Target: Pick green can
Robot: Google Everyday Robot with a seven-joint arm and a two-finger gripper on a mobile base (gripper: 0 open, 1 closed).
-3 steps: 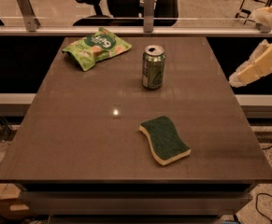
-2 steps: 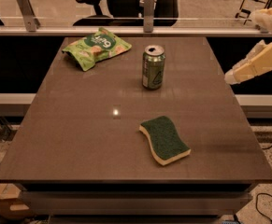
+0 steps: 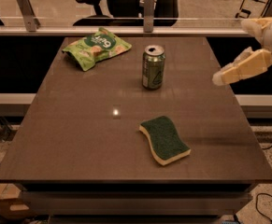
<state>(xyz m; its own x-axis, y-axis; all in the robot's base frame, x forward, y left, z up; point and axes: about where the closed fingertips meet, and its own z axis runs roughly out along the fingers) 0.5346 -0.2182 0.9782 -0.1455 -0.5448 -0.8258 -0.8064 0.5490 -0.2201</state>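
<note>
**A:** Green can (image 3: pixel 153 66): where does it stand, taken from the gripper?

**B:** Well apart from it. The gripper (image 3: pixel 229 73) hangs at the right side of the camera view, and the can is off to its left at about the same height in the picture. The can stands upright on the brown table (image 3: pixel 70 143), toward the back and near the middle of its width. Its silver top faces up and the pale triangular mark faces the camera. Nothing touches it.

**A:** And the gripper itself?

**B:** It is cream-coloured and in the air by the table's right edge. It slants left and slightly down, with its tip toward the tabletop. It is apart from everything lying on the table. It is open.

**A:** What else lies around it?

**B:** A dark green sponge (image 3: pixel 164 140) with a yellow base lies flat, left of the gripper and lower in the view, toward the table's front. It is about as far from the gripper as the can is. A crinkly green snack bag (image 3: pixel 96 47) lies farthest from the gripper, beyond the can at the back left corner. A small bright glint (image 3: pixel 116 111) sits on the tabletop between bag and sponge.
</note>
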